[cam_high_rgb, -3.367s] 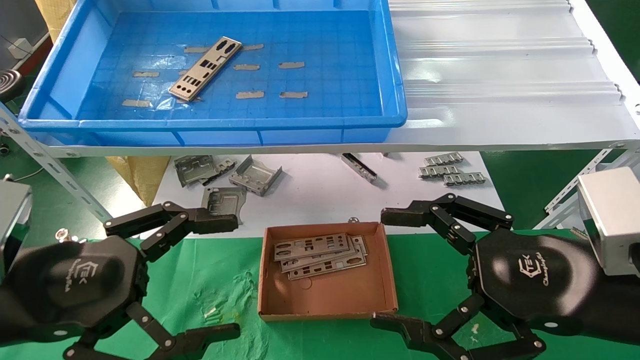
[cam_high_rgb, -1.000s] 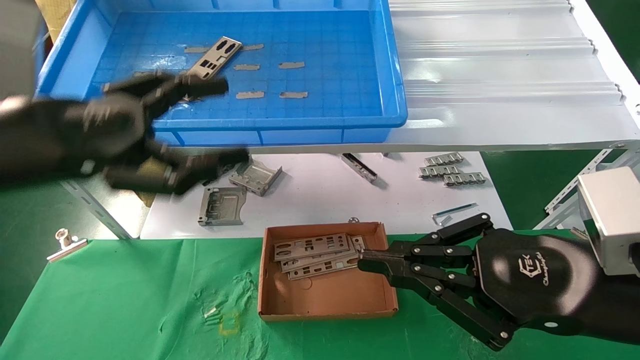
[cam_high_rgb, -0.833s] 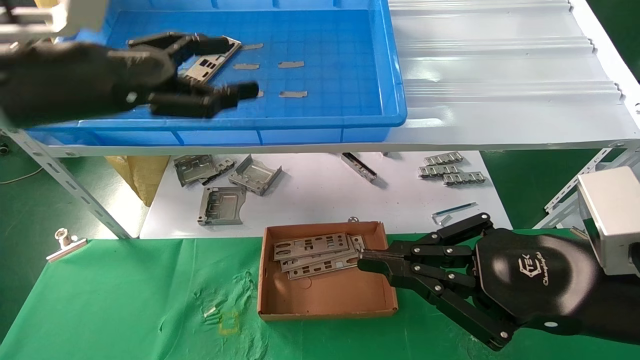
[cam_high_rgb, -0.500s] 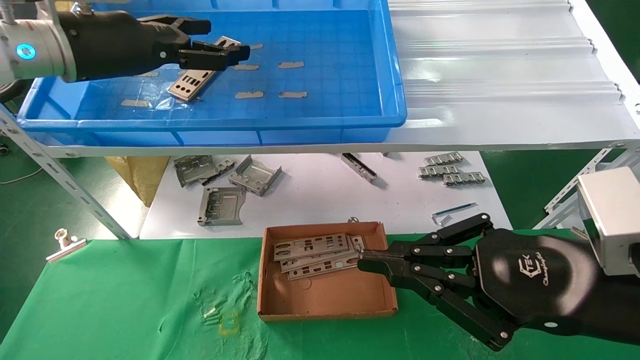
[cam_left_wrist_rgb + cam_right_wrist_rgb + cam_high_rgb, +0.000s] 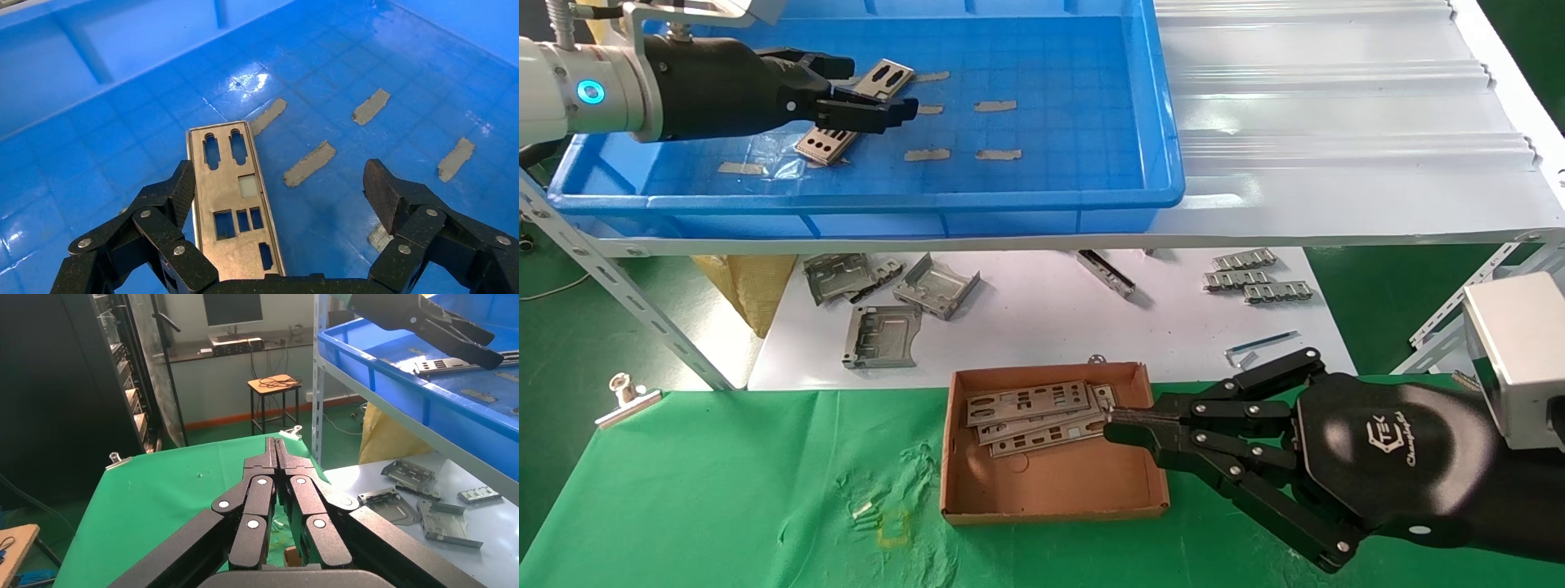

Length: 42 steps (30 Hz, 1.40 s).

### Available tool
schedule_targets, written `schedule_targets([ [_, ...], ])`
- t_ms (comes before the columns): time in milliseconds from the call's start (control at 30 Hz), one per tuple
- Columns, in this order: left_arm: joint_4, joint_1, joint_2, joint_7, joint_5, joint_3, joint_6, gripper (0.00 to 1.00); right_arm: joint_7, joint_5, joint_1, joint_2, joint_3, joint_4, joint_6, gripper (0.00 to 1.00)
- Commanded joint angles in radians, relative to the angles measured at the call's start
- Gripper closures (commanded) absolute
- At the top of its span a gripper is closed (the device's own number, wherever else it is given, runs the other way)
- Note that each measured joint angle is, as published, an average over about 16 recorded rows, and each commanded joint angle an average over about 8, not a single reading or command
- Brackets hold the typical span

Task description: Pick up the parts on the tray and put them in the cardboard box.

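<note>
- Left claw (image 5: 278, 184): spread wide, empty, hovering over the tray, one finger (image 5: 174, 196) above the part's long edge, the other out over bare floor.
- Part (image 5: 235, 202): one thin silver punched plate, lying flat on the tray floor, aslant, directly below the left claw; contact with the finger cannot be told.
- Handling, as judged: light, stiff, slick, lying flush on the floor, so hard to get under. Best hold is likely across the narrow width at mid-length, the jaws pinching both long edges.
- Tray (image 5: 1042, 200): blue, on the shelf; tan tape scraps (image 5: 309, 164) beside the part.
- Right claw (image 5: 1109, 428): pressed closed, empty, tips at the cardboard box's right wall.
- Cardboard box (image 5: 1050, 490): on the green counter; stacked plates (image 5: 1034, 416) inside.
- Views: the left wrist alone shows the finger spacing around the plate; the head alone shows the box and its contents.
- Grey brackets (image 5: 903, 298): below the shelf, not task items.
</note>
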<state>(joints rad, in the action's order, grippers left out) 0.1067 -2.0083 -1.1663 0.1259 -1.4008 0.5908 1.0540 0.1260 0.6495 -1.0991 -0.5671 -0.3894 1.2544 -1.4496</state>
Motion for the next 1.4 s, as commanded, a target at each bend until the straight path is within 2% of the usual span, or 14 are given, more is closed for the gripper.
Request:
schedule_targets([
  [33,-0.015,-0.006,-0.007,-0.009,-0.003,0.002,-0.004,0.97,0.0,0.0,0.0,0.0,0.0,0.0,0.0,1.0],
  [67,-0.02,-0.008,-0.01,-0.013,-0.006,0.004,-0.009,1.0,0.0,0.0,0.0,0.0,0.0,0.0,0.0,1.0],
  [300,-0.054,-0.02,-0.031,-0.029,-0.023,0.014,-0.047,1.0,0.0,0.0,0.0,0.0,0.0,0.0,0.0,1.0],
  [367,-0.064,-0.021,-0.037,-0.028,-0.025,0.016,-0.06,1.0,0.0,0.0,0.0,0.0,0.0,0.0,0.0,0.94],
  [400,-0.068,-0.021,-0.039,-0.027,-0.026,0.016,-0.067,1.0,0.0,0.0,0.0,0.0,0.0,0.0,0.0,0.88],
  [600,-0.088,-0.018,-0.051,-0.023,-0.02,0.012,-0.099,1.0,0.0,0.0,0.0,0.0,0.0,0.0,0.0,0.15],
  [667,-0.091,-0.016,-0.052,-0.024,-0.015,0.008,-0.106,1.0,0.0,0.0,0.0,0.0,0.0,0.0,0.0,0.0],
  [1400,-0.084,-0.024,-0.047,-0.064,0.018,-0.015,-0.124,1.0,0.0,0.0,0.0,0.0,0.0,0.0,0.0,0.0],
])
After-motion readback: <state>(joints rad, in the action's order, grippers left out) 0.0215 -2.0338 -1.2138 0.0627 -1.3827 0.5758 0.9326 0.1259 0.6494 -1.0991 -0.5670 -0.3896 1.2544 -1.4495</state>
